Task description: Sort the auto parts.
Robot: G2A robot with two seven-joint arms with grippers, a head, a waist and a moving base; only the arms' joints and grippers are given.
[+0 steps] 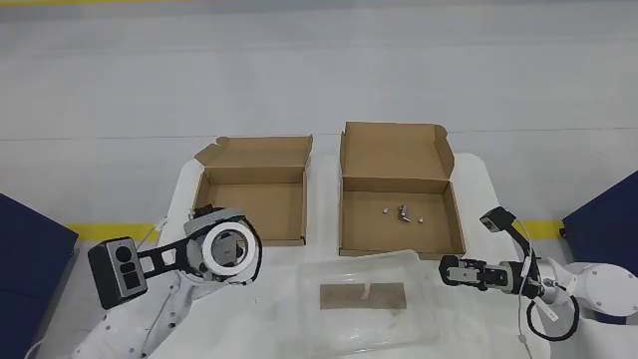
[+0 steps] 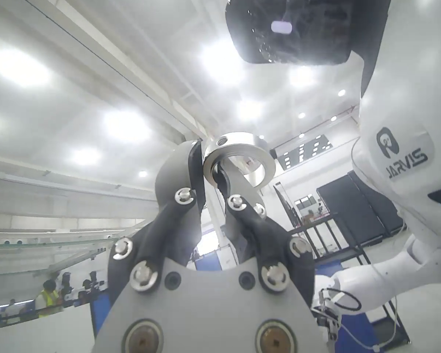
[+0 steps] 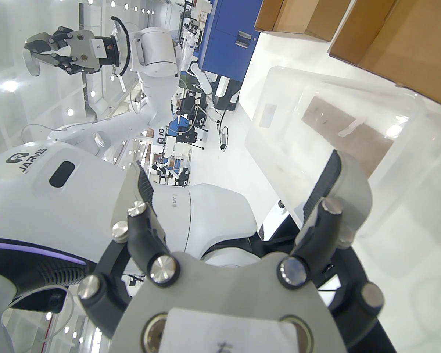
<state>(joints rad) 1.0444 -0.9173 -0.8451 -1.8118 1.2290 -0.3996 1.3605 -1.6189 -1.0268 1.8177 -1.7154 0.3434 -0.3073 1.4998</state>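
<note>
1 metal ring (image 2: 247, 141) in left jaws

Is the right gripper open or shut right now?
Open. The right gripper has its fingers wide apart, nothing held between them.

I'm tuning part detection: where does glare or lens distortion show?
Left wrist view: ceiling lamps bloom behind the ring in the left gripper, and beams bow; right wrist view: highlights on the bin wall; top view: even light on the table.
</note>
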